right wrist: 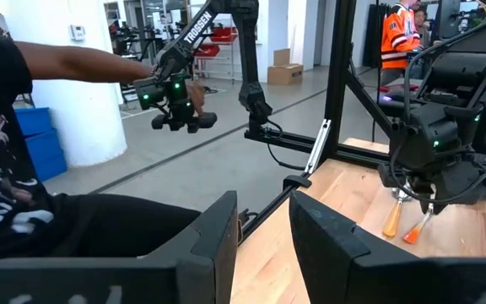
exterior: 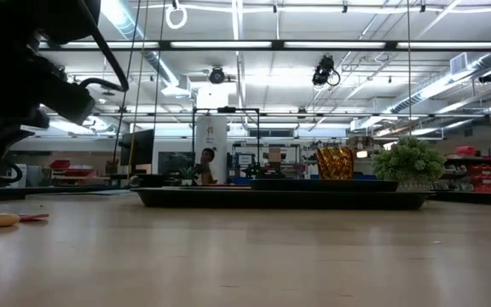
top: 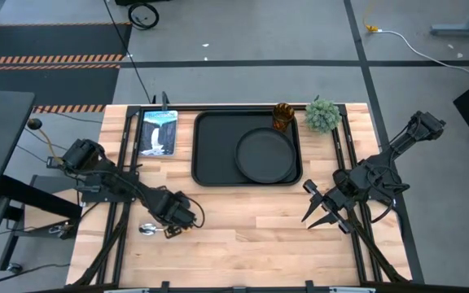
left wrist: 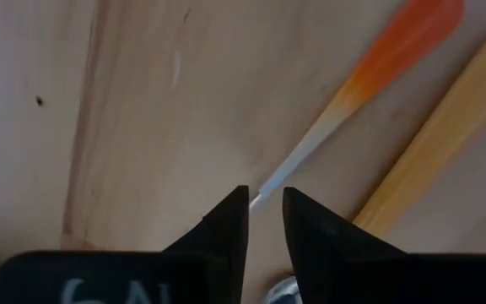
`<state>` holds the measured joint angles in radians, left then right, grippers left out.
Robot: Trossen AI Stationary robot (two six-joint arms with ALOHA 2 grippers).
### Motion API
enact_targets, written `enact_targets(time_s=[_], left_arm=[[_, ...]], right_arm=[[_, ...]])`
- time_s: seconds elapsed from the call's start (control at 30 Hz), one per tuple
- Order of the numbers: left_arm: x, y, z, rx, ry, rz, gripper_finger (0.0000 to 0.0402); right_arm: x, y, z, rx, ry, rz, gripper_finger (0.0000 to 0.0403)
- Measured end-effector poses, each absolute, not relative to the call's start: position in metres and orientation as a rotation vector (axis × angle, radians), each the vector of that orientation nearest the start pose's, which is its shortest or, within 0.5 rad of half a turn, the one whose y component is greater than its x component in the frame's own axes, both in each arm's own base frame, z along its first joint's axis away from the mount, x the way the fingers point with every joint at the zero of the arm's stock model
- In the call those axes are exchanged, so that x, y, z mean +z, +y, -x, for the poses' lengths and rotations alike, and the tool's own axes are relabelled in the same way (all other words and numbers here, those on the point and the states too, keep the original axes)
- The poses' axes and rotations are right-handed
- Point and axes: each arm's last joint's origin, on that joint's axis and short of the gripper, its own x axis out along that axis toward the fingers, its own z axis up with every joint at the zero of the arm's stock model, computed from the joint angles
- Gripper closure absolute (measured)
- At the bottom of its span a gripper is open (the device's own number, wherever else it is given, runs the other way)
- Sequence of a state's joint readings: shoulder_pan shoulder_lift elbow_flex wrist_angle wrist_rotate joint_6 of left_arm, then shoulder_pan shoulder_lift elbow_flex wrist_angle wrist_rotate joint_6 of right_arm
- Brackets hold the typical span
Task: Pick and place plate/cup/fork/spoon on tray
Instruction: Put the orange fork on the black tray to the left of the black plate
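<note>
- At the near left of the wooden table, the left gripper [top: 172, 224] hangs low over two small orange-handled utensils; its fingers [left wrist: 226, 232] stand slightly apart, straddling the thin silver neck of one orange-handled piece [left wrist: 378, 67], not yet clamped.
- Whether that piece is the fork or the spoon I cannot tell; a silver bowl-like end [top: 146, 229] peeks out just left of the gripper, and a second orange handle [left wrist: 445, 127] lies just beside the first.
- Centre, toward the far edge, the large black rectangular tray [top: 210, 146] already carries the round matte black plate [top: 265, 155]; the amber translucent cup [top: 282, 115] sits at its far right corner.
- Right of the tray, the right gripper [top: 320, 206] waits with fingers open and empty.
- Cutlery is the step in hand; next the left fingers should open wider, still low over the utensils, before any grasp or lift.
</note>
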<state>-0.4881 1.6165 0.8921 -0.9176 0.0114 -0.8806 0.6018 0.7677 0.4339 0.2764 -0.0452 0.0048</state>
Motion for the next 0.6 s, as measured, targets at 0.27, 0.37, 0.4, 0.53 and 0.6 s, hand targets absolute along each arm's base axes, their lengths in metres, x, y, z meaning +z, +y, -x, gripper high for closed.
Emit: enact_targets(time_s=[0.27,0.37,0.4,0.53,0.6], left_arm=[[0.153,-0.120,-0.217,0.188,1.628,0.119,0.0319],[0.153,-0.124,-0.215,0.126,1.630,0.054,0.0319],[0.153,-0.126,-0.214,0.114,1.627,0.034,0.0319],[0.153,-0.130,-0.211,0.109,1.611,-0.008,0.0316],[0.154,-0.130,-0.211,0.122,1.597,-0.025,0.0306]], right_arm=[[0.258,0.102,-0.146,0.647,0.058,0.011,0.0286],[0.258,0.102,-0.146,0.647,0.058,0.011,0.0286],[0.258,0.102,-0.146,0.647,0.058,0.011,0.0286],[0.258,0.102,-0.146,0.645,0.058,0.012,0.0286],[0.258,0.102,-0.146,0.643,0.058,0.012,0.0286]])
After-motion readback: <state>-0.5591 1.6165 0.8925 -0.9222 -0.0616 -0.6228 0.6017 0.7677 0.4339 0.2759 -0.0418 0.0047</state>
